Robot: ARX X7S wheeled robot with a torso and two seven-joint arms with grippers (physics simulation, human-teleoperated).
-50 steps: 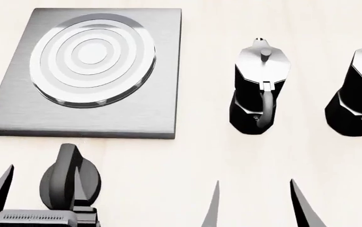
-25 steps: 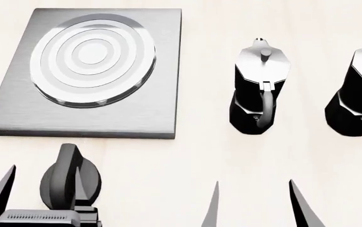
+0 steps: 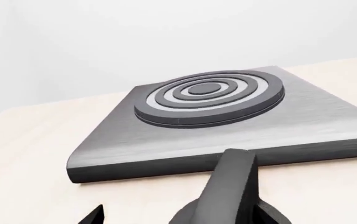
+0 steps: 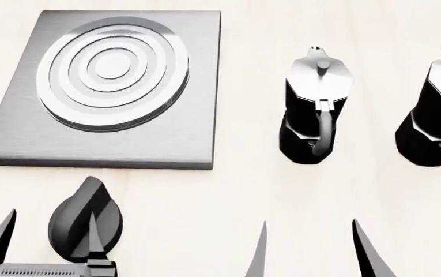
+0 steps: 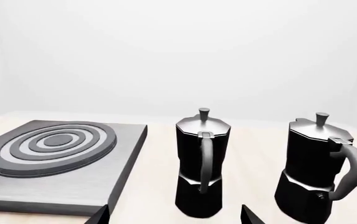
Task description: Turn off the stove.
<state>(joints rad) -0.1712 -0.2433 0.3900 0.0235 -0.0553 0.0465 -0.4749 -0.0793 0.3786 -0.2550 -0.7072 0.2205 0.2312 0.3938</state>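
The stove (image 4: 105, 86) is a flat brushed-grey slab with concentric burner rings at the far left of the table; the wrist views show it as well (image 3: 165, 144) (image 5: 41, 182). Its round black knob (image 4: 86, 222) sits in front of the slab, its raised bar leaning right. My left gripper (image 4: 47, 242) is open at the knob. One fingertip (image 4: 93, 236) overlaps the knob and the other stands out to its left. In the left wrist view the bar (image 3: 231, 186) rises between the fingertips, nearer one of them. My right gripper (image 4: 312, 254) is open and holds nothing.
Two black-and-silver moka pots (image 4: 316, 109) (image 4: 436, 115) stand upright to the right of the stove, handles toward me, beyond the right gripper (image 5: 175, 217). The light wooden table (image 4: 204, 202) carries everything.
The knob's bar has turned, its top now leaning further right. The left gripper has dropped slightly lower in the head view. The right gripper and pots have not moved.
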